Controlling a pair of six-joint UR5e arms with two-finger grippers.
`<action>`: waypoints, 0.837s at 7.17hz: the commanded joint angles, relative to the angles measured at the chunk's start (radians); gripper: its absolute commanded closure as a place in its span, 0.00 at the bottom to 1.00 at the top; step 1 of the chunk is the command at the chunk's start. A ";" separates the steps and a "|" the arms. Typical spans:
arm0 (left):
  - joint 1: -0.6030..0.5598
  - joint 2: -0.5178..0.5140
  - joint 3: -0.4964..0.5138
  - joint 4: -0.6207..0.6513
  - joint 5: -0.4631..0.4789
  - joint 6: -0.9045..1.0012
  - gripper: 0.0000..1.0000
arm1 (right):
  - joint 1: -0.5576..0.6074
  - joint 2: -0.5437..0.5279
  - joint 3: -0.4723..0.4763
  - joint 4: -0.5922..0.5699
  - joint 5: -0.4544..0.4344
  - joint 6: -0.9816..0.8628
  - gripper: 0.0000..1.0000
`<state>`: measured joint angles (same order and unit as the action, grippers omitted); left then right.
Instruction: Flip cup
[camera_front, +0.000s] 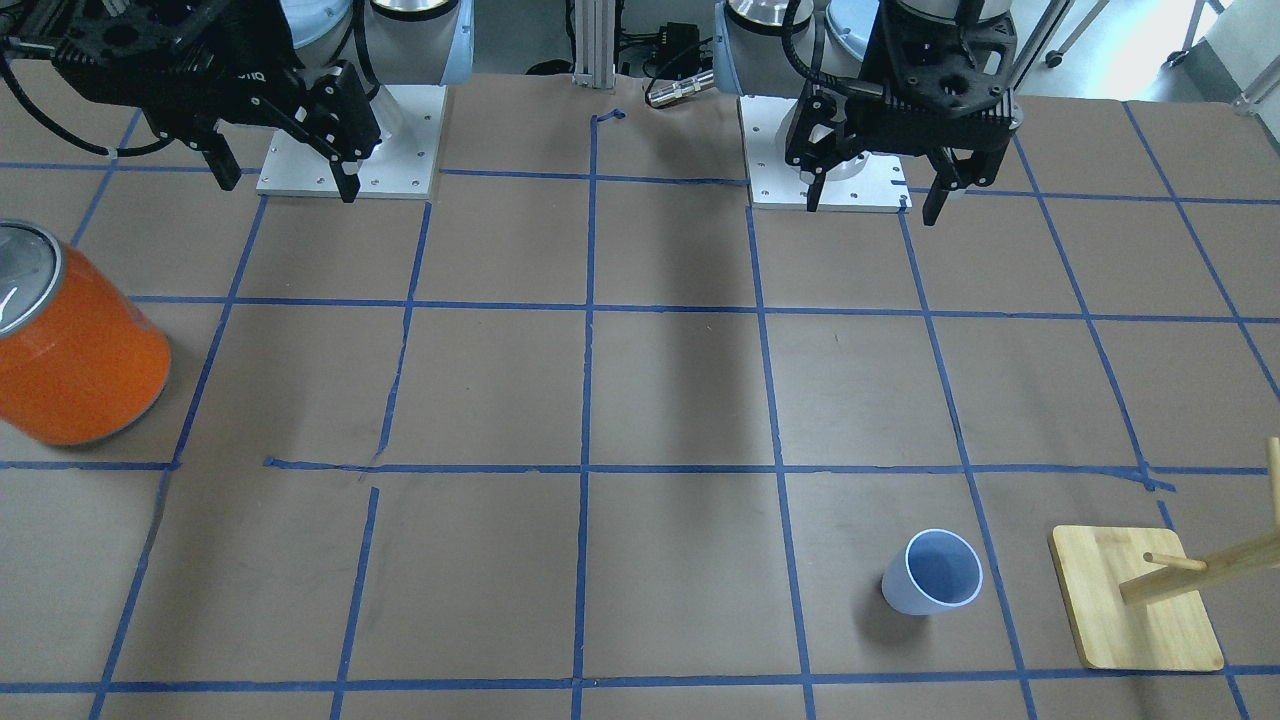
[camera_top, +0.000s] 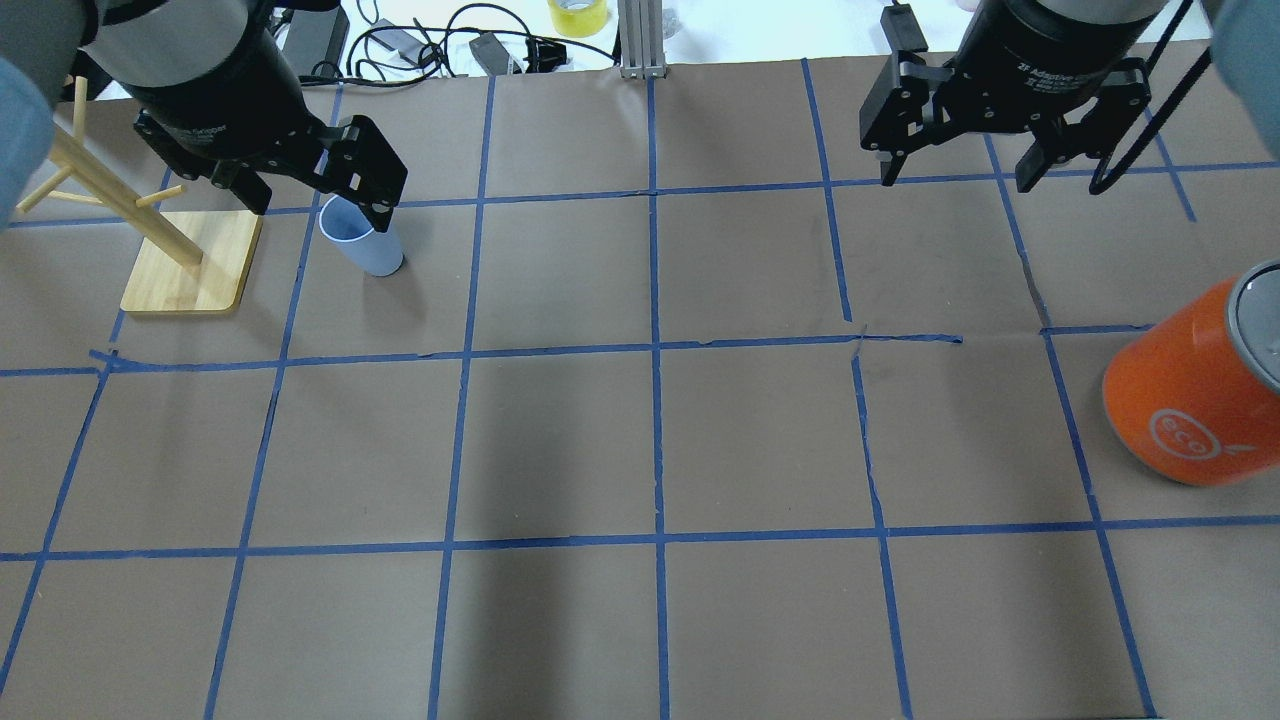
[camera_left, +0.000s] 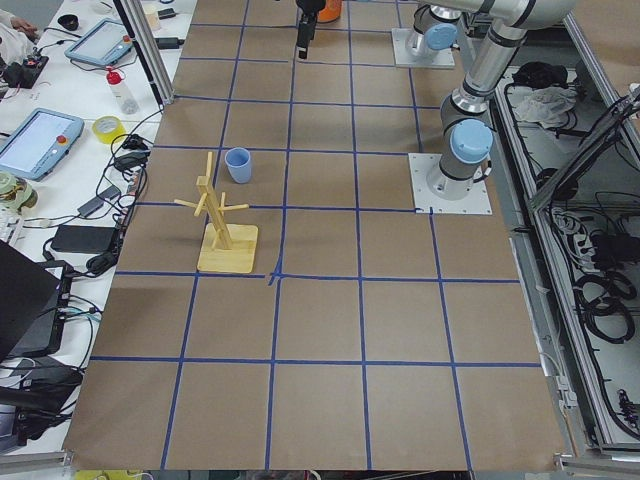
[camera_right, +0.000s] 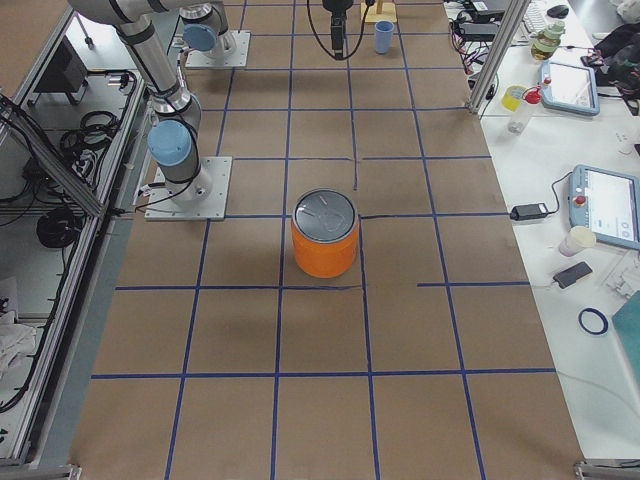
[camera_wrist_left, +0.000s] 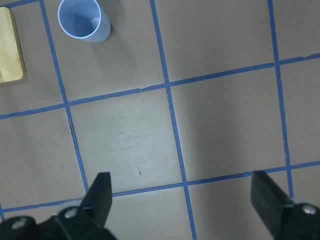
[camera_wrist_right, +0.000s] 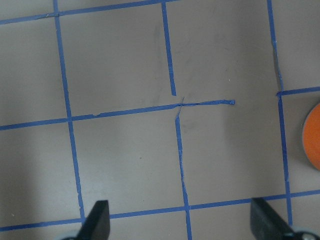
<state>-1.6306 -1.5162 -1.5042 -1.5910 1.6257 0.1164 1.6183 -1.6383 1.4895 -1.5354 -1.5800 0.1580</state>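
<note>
Both arms are hanging raised above the table (camera_front: 680, 400), fingers pointing down. The left gripper (camera_front: 872, 198) is holding its fingers wide apart, and the right gripper (camera_front: 285, 187) is doing likewise; neither is touching anything. The cup (camera_front: 932, 575) is standing upright on the table, long axis vertical, mouth facing up, near the wooden mug tree's base (camera_front: 1130, 610) and well apart from the orange can (camera_front: 75, 350).

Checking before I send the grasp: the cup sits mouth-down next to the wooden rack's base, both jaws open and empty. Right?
Not quite. The cup stands mouth-up; the exterior front-facing view shows its blue inside. It is next to the wooden rack's base, and the left gripper and right gripper have jaws open and empty.
</note>
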 joint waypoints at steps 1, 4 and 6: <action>0.000 -0.004 -0.001 0.000 -0.001 0.000 0.00 | 0.000 0.000 0.000 0.000 0.000 0.000 0.00; 0.000 -0.001 -0.001 0.000 0.002 0.002 0.00 | -0.001 0.000 0.000 0.001 0.000 0.000 0.00; 0.000 -0.010 -0.001 0.006 -0.001 0.003 0.00 | -0.002 0.000 0.000 0.001 0.000 0.000 0.00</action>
<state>-1.6301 -1.5227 -1.5048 -1.5892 1.6259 0.1191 1.6170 -1.6383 1.4895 -1.5340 -1.5801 0.1580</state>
